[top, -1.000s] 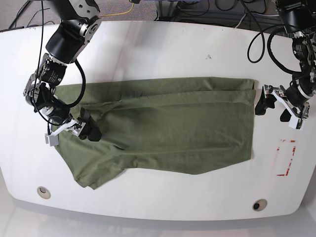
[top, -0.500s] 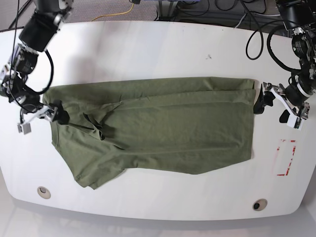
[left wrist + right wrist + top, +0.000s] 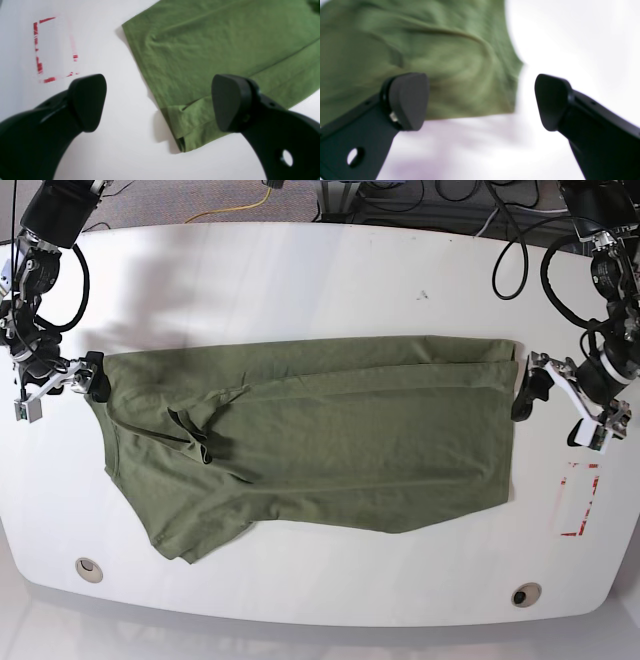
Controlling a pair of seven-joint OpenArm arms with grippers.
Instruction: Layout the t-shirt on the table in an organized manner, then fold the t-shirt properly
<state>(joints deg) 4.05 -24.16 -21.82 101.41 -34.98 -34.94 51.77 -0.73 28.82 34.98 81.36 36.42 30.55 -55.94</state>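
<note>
T-shirt (image 3: 320,445): olive green, spread flat across middle of table (image 3: 300,280), long axis running side to side in base view. Wrinkled bunch of cloth left of centre; lower left corner drooping toward near table edge. Folded layers stacked along far right corner, hem doubled over there.

Left gripper (image 3: 555,402): at right of base view, just beside right edge of t-shirt, near its upper corner. Jaws spread wide, nothing between them. In left wrist view, one fingertip (image 3: 87,100) over bare table, the other over folded hem corner; contact with cloth not determinable.

Right gripper (image 3: 58,385): at left of base view, just beside left edge of t-shirt, near upper left corner. Jaws spread wide, empty. Right wrist view blurred; cloth corner visible beyond the fingertips.

Red dashed rectangle (image 3: 578,500): on table, right of t-shirt, below left gripper, apart from cloth.

Two round holes near front table edge, one at left (image 3: 88,568), one at right (image 3: 524,594).
</note>
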